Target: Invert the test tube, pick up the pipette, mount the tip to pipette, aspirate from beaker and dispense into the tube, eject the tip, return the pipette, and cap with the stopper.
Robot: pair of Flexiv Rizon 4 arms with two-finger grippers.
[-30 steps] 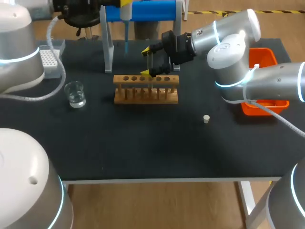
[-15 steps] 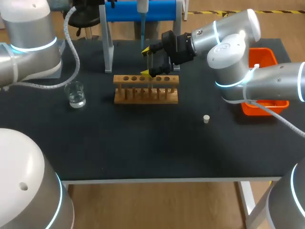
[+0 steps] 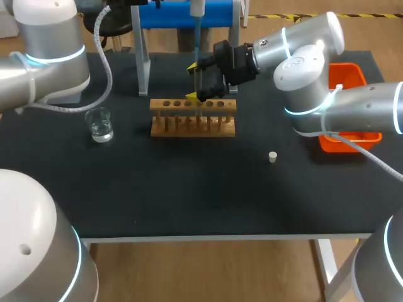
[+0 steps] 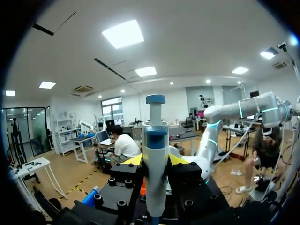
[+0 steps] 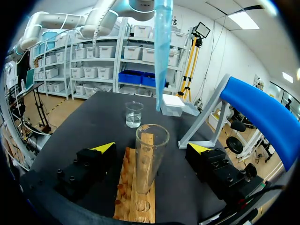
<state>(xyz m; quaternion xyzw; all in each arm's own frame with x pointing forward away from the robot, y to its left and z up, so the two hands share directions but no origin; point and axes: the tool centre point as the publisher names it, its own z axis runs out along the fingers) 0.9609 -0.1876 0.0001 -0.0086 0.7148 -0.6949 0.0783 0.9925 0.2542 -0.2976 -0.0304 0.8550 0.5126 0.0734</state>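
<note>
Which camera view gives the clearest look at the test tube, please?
The right wrist view: the test tube stands upright in the wooden rack, open mouth up. The head view shows only a faint glass sliver; the left wrist view, none.

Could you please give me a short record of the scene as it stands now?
left gripper: shut on pipette, blue tip mounted
right gripper: open, test tube between its fingers, untouched
test tube: upright in wooden rack, mouth up, uncapped
blue tip: above the test tube, not in it
beaker: on table, left of wooden rack, holds clear liquid
stopper: on table, right of wooden rack
</note>
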